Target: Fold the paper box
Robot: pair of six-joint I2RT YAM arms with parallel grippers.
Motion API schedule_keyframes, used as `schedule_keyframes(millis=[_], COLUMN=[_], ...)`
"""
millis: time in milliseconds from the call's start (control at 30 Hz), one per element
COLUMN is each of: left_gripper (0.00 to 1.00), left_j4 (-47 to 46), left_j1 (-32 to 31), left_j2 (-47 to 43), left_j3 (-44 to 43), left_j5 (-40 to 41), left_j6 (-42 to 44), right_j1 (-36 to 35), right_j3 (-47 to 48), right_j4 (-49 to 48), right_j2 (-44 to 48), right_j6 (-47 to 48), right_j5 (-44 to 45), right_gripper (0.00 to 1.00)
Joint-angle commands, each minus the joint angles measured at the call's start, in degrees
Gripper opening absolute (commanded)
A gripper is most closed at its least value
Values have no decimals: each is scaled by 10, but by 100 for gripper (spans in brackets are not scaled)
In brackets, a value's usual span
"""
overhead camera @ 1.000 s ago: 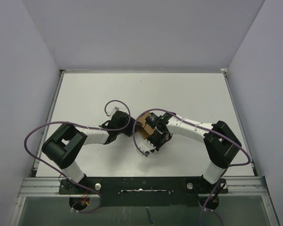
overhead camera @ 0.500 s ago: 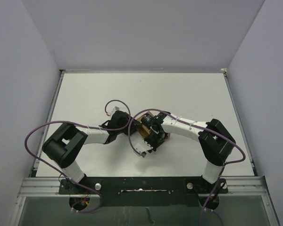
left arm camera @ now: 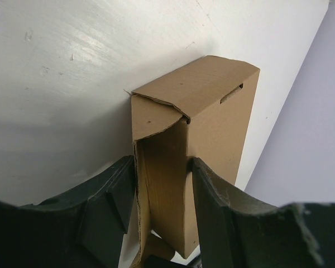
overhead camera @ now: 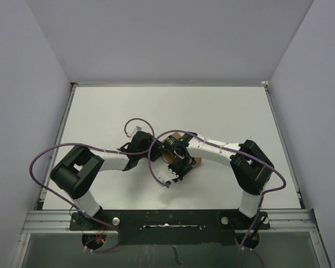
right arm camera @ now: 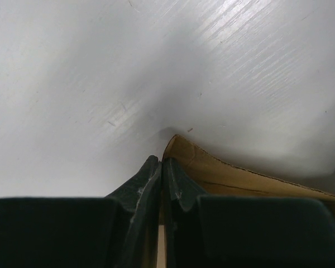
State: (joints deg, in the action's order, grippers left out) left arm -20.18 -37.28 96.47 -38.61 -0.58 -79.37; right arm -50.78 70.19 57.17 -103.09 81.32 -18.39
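Bench (overhead camera: 223, 111): white, walls at 9, 12 and 3 o'clock. L arm (overhead camera: 109, 162) comes in from 8 o'clock, R arm (overhead camera: 218, 149) from 4 o'clock; wrists meet nr bench centre.

Item: paper box (left arm camera: 206, 111), brown cardboard, at bench centre, mostly hidden under wrists from above. Part-formed, end flap folded over, slot visible.

L end effector (left arm camera: 163, 167): part-open, fingers clamped on box's two sides.

R end effector (right arm camera: 161, 163): fully closed, tips together, low over bench. Curved box flap lies against it at 3 o'clock; cannot tell if gripped.
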Motion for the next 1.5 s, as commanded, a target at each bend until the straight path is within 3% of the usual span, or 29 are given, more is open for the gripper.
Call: schedule_keyframes(millis=[0, 1467], left_gripper=[41, 41], left_j4=[30, 8], left_j1=[1, 5], left_j2=[27, 41], left_j3=[6, 11], left_j5=[-2, -18], left_j6=[17, 14], right_j1=[-6, -13], right_j3=[23, 76], right_j4=[0, 46], right_j2=[-12, -38], right_j6=[5, 78], right_j5=[-5, -33], right_gripper=[4, 4])
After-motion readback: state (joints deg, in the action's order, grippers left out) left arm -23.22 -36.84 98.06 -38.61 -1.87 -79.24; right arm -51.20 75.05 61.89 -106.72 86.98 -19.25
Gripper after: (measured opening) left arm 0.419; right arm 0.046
